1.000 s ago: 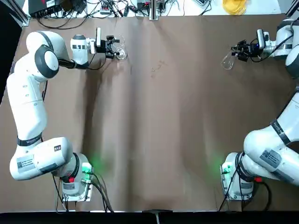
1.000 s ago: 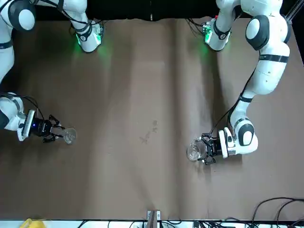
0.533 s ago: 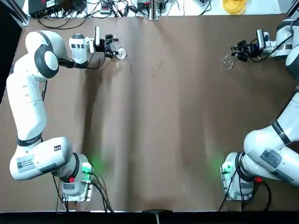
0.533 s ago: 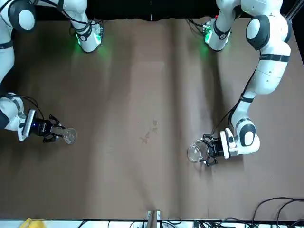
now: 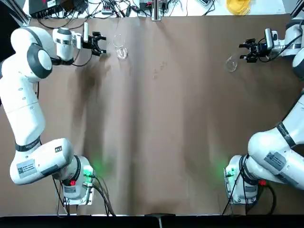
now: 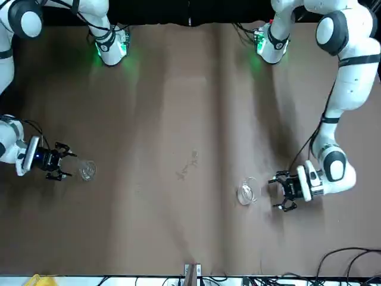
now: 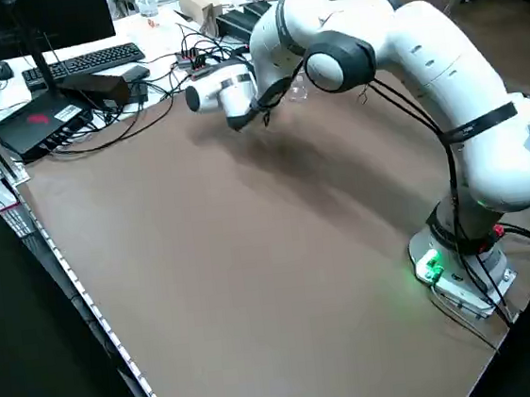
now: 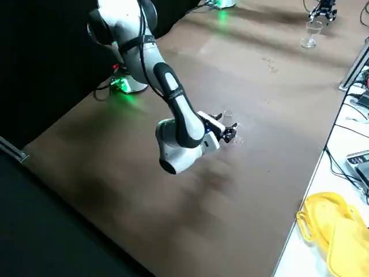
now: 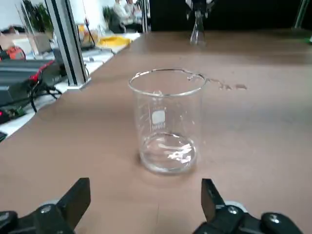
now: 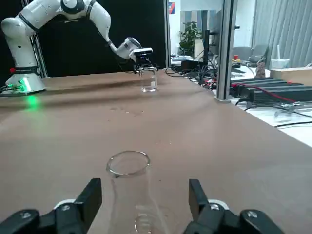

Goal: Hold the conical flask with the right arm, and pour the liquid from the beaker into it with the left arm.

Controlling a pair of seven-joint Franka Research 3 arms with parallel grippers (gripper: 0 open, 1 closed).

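The beaker stands upright on the brown table at the far left. A pale shine of liquid lies in its base. My left gripper is open, a short way to the left of the beaker and clear of it. In the left wrist view the beaker stands just beyond the spread fingertips. The conical flask stands at the far right. My right gripper is open just to its right, not touching it. The right wrist view shows the flask close ahead of that gripper.
Cables and electronics line the table's far edge, with a metal post at its middle and a yellow object at the back right. Faint marks dot the tabletop between the two glass vessels.
Both grippers have opened and drawn back outward. The left one has let go of the beaker and the right one of the flask. Both vessels now stand alone on the table.
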